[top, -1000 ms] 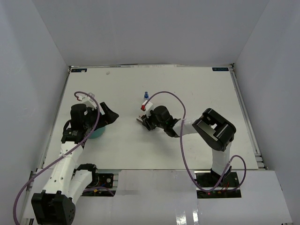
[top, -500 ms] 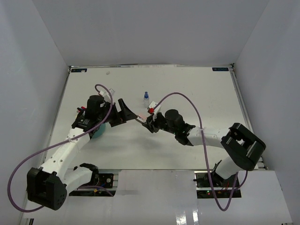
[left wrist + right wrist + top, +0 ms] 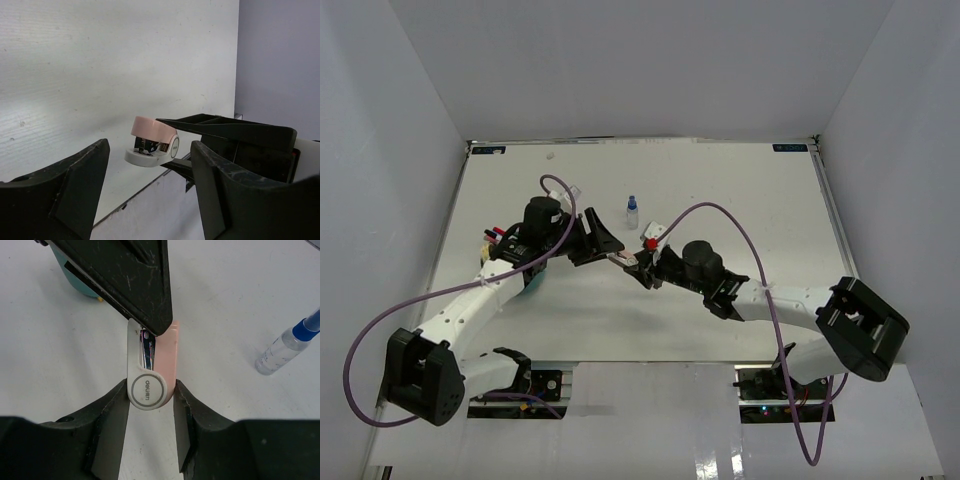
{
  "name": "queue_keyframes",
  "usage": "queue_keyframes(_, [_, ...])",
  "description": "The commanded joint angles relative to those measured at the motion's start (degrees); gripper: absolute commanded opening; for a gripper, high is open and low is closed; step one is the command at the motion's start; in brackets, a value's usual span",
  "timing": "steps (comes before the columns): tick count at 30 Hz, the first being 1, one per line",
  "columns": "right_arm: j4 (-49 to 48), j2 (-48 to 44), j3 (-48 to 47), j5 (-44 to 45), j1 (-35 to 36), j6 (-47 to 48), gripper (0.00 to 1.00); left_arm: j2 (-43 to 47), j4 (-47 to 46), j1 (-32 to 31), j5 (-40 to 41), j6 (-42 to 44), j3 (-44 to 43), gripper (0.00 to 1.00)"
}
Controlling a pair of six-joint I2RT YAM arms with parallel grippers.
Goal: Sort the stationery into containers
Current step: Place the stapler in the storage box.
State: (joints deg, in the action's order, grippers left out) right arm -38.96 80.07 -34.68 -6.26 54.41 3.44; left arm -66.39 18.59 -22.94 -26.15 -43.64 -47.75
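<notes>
Looks like a handover step above the table [image 3: 750, 200]. The left gripper [image 3: 149, 146] hangs slack, jaws either side without pinching. The right gripper [image 3: 150, 399] is clamped on the pink-white block [image 3: 169, 352], held mid-air between them. The teal cup [image 3: 528, 286] sits by the left arm. Next, probably: left squeezes, right lets go.

The pink-white block [image 3: 148, 385] carries a small grey word on its round end, seemingly "deli".

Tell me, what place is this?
Likely a robot test booth: plain white walls around a white table, left arm and right arm bolted at its edge, the right holding a pink-white block.
</notes>
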Motion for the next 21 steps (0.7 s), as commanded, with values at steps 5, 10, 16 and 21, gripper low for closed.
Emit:
queue_keyframes(5, [-4.6,-2.4,1.1,1.2,0.3,1.0,0.42,-1.0,-3.0,-1.1,-2.3,-1.4,-1.2,0.72])
queue_keyframes(10, [-5.0,-2.4,1.3,1.8,0.3,1.0,0.42,-1.5,-3.6,-1.7,-2.7,-1.6,-0.9,0.68])
queue_keyframes(16, [-5.5,-2.6,1.5,2.2,0.3,0.8,0.42,-2.1,-3.9,-1.8,-3.4,-1.5,-0.9,0.59])
queue_keyframes(21, [-6.5,-3.1,2.2,2.7,0.3,0.5,0.42,-2.9,-4.1,-2.1,-3.4,-1.5,-0.5,0.56])
